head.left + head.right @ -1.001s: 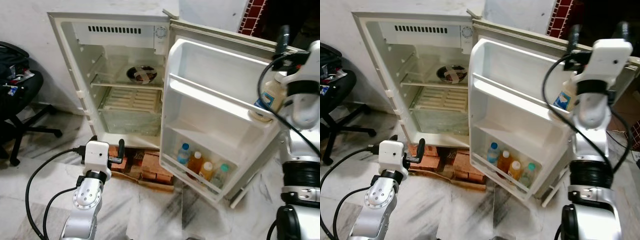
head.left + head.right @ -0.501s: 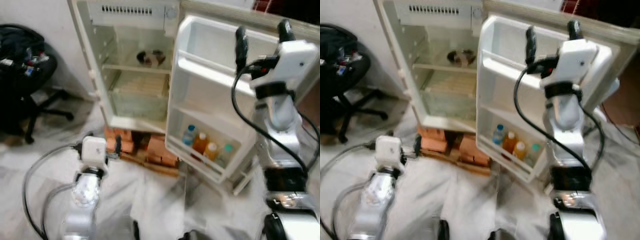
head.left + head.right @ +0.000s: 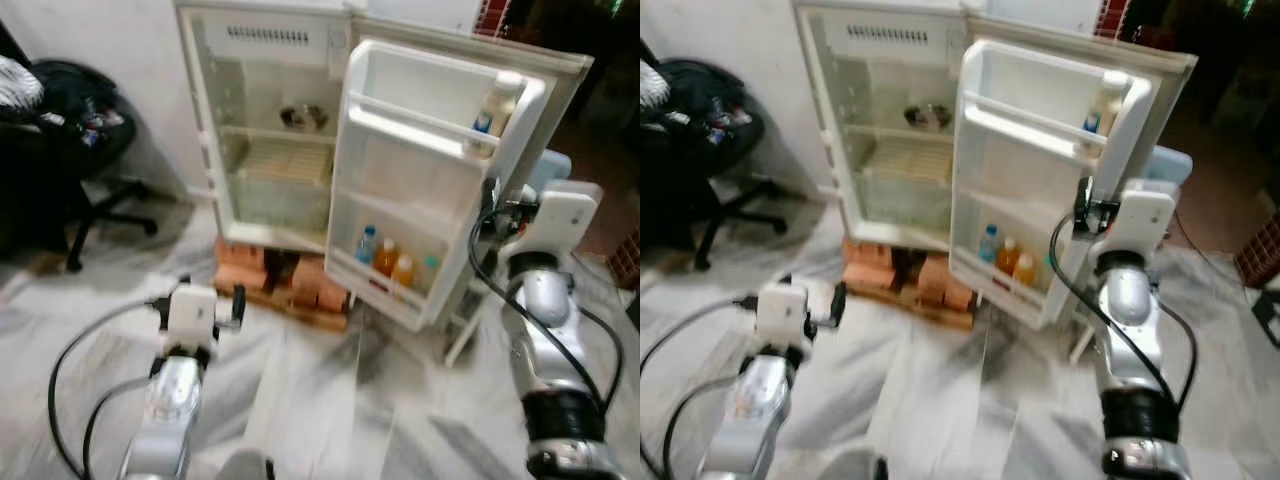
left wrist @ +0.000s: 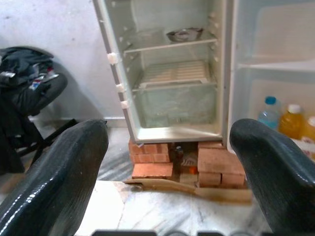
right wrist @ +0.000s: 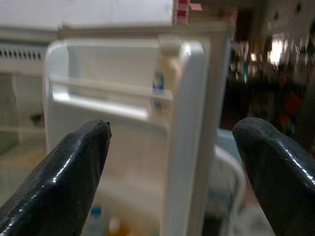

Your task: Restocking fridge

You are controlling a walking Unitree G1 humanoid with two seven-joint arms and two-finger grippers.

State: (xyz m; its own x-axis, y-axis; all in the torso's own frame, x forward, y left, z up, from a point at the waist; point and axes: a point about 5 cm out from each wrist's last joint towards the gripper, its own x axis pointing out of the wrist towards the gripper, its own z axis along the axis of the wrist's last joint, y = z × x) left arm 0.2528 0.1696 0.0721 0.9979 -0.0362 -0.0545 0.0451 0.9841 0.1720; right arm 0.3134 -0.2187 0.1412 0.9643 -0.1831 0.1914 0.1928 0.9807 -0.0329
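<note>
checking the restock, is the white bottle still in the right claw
No, the right claw is open and empty, and the white bottle stands on the top shelf of the fridge door.

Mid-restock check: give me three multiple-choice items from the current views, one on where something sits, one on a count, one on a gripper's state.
1. Where is the white bottle?
A. On the floor by the bricks
B. In the upper door shelf of the fridge
C. On the office chair

2. How many bottles stand in the lowest door shelf?
A. One
B. Four
C. Seven

3. What state is the right gripper in?
A. Open and holding nothing
B. Shut on a bottle
C. Shut on the door edge

Answers:
1. B, the white bottle stands at the outer end of the upper door shelf.
2. B, the bottles form a row of four.
3. A, the right gripper has its fingers spread wide with only the fridge door seen beyond them.
</note>
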